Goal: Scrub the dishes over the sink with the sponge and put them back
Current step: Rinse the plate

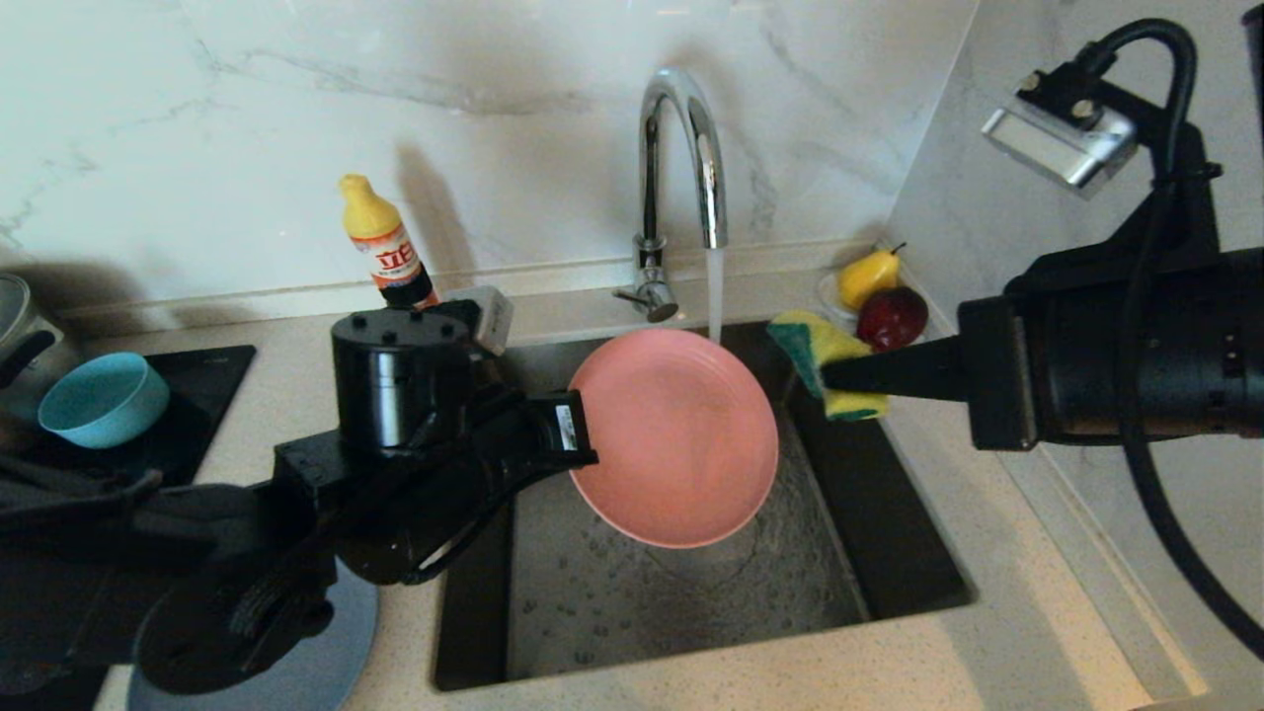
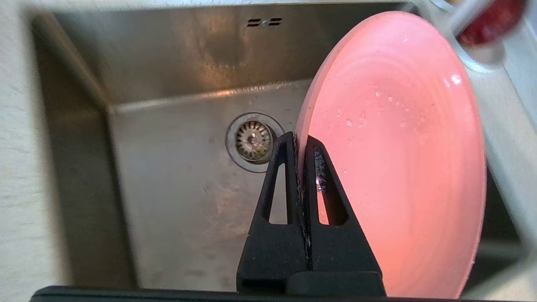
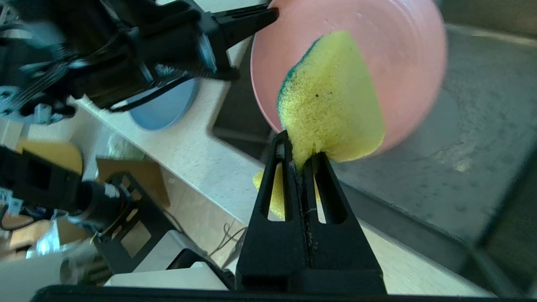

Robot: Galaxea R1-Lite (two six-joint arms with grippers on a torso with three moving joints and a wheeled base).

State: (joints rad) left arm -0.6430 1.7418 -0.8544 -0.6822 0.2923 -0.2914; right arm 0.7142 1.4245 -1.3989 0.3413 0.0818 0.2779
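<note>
A salmon-pink plate (image 1: pixel 674 437) (image 2: pixel 394 151) (image 3: pixel 377 54) hangs tilted over the steel sink (image 1: pixel 642 602) (image 2: pixel 180 201), its left rim pinched by my left gripper (image 1: pixel 581 434) (image 2: pixel 300 142), which is shut on it. Water runs from the tap (image 1: pixel 681 158) just behind the plate's upper edge. My right gripper (image 1: pixel 828 377) (image 3: pixel 298 147) is shut on the yellow sponge (image 1: pixel 822 363) (image 3: pixel 331 100) with its green side, held just right of the plate's upper right rim. A teal bowl (image 1: pixel 104 398) sits at the far left. A grey-blue plate (image 1: pixel 326 642) (image 3: pixel 168 105) lies under my left arm.
A yellow soap bottle (image 1: pixel 387 242) stands behind the sink's left corner. A saucer with a pear (image 1: pixel 869 276) and a dark red fruit (image 1: pixel 892 316) sits at the back right corner. A steel pot (image 1: pixel 15 326) shows at the far left edge. The drain (image 2: pixel 253 140) lies below.
</note>
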